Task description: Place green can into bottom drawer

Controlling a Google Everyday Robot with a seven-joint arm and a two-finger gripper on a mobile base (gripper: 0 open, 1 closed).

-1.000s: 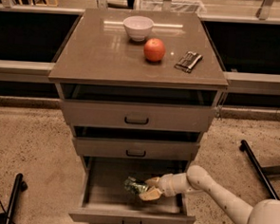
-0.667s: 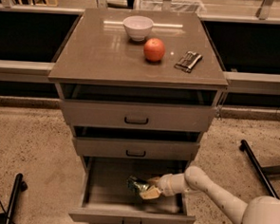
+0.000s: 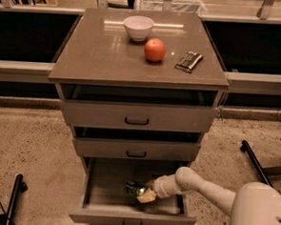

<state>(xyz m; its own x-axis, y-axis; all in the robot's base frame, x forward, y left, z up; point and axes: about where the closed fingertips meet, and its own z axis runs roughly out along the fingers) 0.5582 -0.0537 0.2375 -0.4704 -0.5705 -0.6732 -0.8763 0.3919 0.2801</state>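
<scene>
The bottom drawer (image 3: 102, 198) is pulled open below the two other drawers. The green can (image 3: 133, 188) lies on its side inside it, near the middle of the drawer floor. My gripper (image 3: 143, 193) reaches in from the right, low inside the drawer, right at the can's right end. The white arm (image 3: 207, 189) runs back to the lower right corner.
On the cabinet top (image 3: 91, 54) stand a white bowl (image 3: 138, 27), an orange fruit (image 3: 155, 50) and a small dark packet (image 3: 189, 61). The top drawer (image 3: 137, 116) and middle drawer (image 3: 136, 149) stick out slightly. Black legs lie on the floor at left (image 3: 12, 199) and right (image 3: 256, 162).
The gripper and the green can stay low in the drawer; the can has shifted only slightly. The arm has shifted left, and its hand is a little lower.
</scene>
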